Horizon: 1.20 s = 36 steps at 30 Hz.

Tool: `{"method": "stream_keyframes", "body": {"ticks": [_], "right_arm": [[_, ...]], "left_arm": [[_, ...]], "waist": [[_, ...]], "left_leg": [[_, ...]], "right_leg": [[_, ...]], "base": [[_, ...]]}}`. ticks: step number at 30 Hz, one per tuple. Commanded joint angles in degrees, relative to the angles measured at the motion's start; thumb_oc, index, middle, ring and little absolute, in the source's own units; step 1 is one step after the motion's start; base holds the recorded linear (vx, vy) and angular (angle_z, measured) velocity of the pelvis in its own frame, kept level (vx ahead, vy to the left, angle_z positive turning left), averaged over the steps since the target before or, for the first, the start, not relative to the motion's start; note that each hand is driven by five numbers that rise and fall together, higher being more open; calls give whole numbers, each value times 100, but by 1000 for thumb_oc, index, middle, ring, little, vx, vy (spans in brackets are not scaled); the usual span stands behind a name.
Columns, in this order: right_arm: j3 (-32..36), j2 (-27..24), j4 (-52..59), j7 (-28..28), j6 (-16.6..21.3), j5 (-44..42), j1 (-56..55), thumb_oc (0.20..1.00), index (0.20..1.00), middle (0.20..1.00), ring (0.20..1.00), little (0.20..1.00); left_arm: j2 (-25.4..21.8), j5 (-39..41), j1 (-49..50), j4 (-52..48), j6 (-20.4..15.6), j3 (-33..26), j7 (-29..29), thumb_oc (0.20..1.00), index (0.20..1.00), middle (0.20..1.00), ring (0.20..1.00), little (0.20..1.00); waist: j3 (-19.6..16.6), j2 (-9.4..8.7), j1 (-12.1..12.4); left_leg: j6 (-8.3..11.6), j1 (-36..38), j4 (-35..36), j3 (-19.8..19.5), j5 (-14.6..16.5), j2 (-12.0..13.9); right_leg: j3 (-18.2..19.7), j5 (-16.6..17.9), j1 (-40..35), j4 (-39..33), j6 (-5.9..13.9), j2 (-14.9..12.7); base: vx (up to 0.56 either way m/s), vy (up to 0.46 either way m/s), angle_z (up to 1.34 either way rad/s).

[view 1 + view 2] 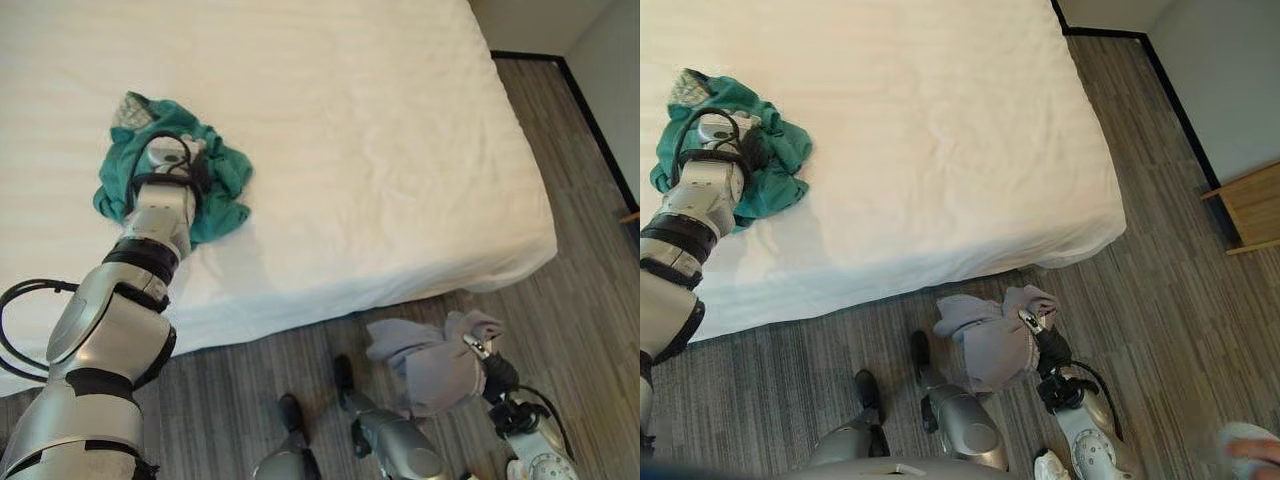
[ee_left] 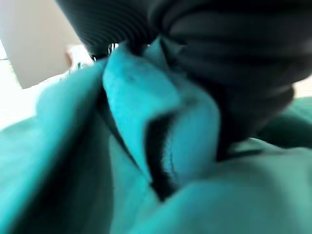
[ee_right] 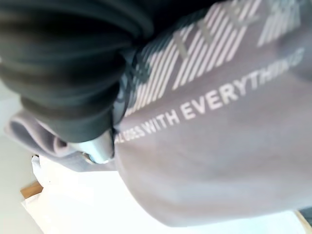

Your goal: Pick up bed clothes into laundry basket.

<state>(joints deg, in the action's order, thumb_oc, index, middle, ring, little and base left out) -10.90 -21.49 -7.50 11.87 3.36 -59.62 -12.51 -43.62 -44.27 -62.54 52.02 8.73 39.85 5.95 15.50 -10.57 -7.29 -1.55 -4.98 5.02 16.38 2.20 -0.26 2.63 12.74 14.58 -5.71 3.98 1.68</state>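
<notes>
**Two garments in hand or under hand; no basket sighted**

Step in hand: pickup of the second garment. The left robot hand (image 1: 168,157) lies on top of the teal garment (image 1: 222,180), which sits bunched on the white bed (image 1: 380,150) near the robot's left side of the mattress, well back from the bed's near edge. In the left wrist view teal cloth (image 2: 146,146) is pressed in folds against the dark cover, but the fingers are buried in it; I cannot tell whether they have closed on the cloth or merely rest in it.

The right robot hand (image 1: 1045,345) is at about bed height over the grey wood-look floor (image 1: 1160,300), just off the bed's near edge, with its fingers curled round a grey garment (image 1: 990,340). That garment hangs clear of the bed in a loose bundle. The right wrist view shows grey fabric (image 3: 219,161) with pale striped print drawn tight against the hand.

Condition of items: the teal garment is crumpled into a mound with a patterned patch at its far end; soft, likely to trail when lifted. The grey one is gathered, one end drooping.

Next move, as judged: confirm a firm grip on the teal cloth, lift it clear of the sheet, then carry both to the laundry basket. A small wooden table (image 1: 1252,205) stands by the wall to the right.
</notes>
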Motion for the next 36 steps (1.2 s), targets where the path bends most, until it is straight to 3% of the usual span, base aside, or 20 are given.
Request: {"method": "stream_keyframes", "body": {"ticks": [1,3,4,5,7,8,9,12,16,19,20,27,28,36], "right_arm": [[755,19,442,143,380,-153,69,200,200,200,200,200],[967,128,470,95,340,25,-26,200,200,200,200,200],[955,107,477,93,336,27,-39,200,200,200,200,200],[975,124,480,61,327,83,-23,200,200,200,200,200],[1235,185,522,13,233,268,-57,200,200,200,200,200],[1218,175,525,10,232,268,-57,200,200,200,200,200],[1324,284,595,15,179,532,3,200,200,200,200,200],[1406,328,607,-20,211,733,78,200,200,200,200,200],[1478,255,587,8,246,1180,104,200,200,200,200,200],[1503,205,598,39,256,1522,38,200,200,200,200,200],[1538,235,564,-7,260,1729,3,200,200,200,200,200],[1527,213,647,-183,282,2266,-75,200,200,200,200,200],[1751,-221,182,-971,376,2545,801,200,200,200,200,200],[2013,-268,312,-940,354,2568,627,200,200,200,200,200]], "left_arm": [[112,388,909,-1299,-400,-769,-179,200,200,200,200,200],[81,1153,1951,-2306,-659,-1584,-76,200,200,200,200,200],[76,1156,2004,-2341,-656,-1623,-86,200,200,200,200,200],[371,1662,2247,-2505,-668,-1899,5,200,200,200,200,200],[347,2973,3123,-3339,-810,-2766,-202,200,200,200,200,200],[339,2974,3161,-3370,-800,-2800,-213,200,200,200,200,200],[498,4125,4174,-4059,-1149,-3444,-399,200,200,200,200,200],[803,5615,5211,-4551,-1447,-3991,-531,200,200,200,200,200],[1242,6850,6551,-5381,-1637,-4604,-786,200,200,200,200,200],[1836,7470,7189,-5498,-1676,-4791,-866,200,200,200,200,200],[2232,7739,7531,-5612,-1686,-4810,-950,200,200,200,200,200],[2695,8084,7675,-5420,-1594,-4446,-985,200,200,200,200,200],[2257,6706,7127,-5208,-1971,-4910,-27,200,200,200,200,200],[2272,6768,6771,-5221,-2010,-4957,70,200,200,200,200,200]], "waist": [[-39,391,229],[-176,513,346],[-183,526,326],[-244,572,342],[-369,678,463],[-391,675,435],[-533,781,557],[-708,884,643],[-901,951,830],[-1015,957,929],[-1067,967,986],[-1143,973,1046],[-1020,810,740],[-1085,765,581]], "left_leg": [[268,-41,-2,-763,-464,187],[256,133,-2,-855,-404,125],[256,144,-2,-858,-399,126],[250,229,-2,-891,-376,101],[234,366,-2,-975,-331,63],[236,335,-2,-981,-360,58],[231,441,-2,-1074,-375,26],[226,577,-2,-1170,-395,-4],[226,721,-2,-1332,-440,-36],[217,815,-2,-1410,-467,-61],[200,857,-2,-1468,-484,-80],[175,937,-2,-1590,-510,-97],[414,1061,-41,-523,-361,447],[519,1152,-69,-495,-447,570]], "right_leg": [[-327,-315,-554,85,511,-272],[-404,-404,-744,117,464,-332],[-407,-408,-757,117,464,-331],[-431,-449,-853,135,439,-345],[-501,-523,-1008,157,405,-384],[-507,-501,-983,152,401,-389],[-572,-578,-1113,219,353,-429],[-675,-689,-1274,300,279,-461],[-813,-775,-1510,306,208,-488],[-890,-816,-1670,284,181,-500],[-951,-860,-1753,288,166,-509],[-1051,-930,-1873,322,140,-520],[-1027,-683,-1514,562,428,-1038],[-957,-648,-1566,545,382,-965]], "base": [[74,40,2],[99,29,16],[88,16,28],[89,12,24],[84,8,32],[69,-7,31],[65,1,28],[60,-14,31],[29,-44,27],[15,-62,28],[2,-64,25],[5,-44,11],[-15,-48,8],[-31,-60,-8]]}}
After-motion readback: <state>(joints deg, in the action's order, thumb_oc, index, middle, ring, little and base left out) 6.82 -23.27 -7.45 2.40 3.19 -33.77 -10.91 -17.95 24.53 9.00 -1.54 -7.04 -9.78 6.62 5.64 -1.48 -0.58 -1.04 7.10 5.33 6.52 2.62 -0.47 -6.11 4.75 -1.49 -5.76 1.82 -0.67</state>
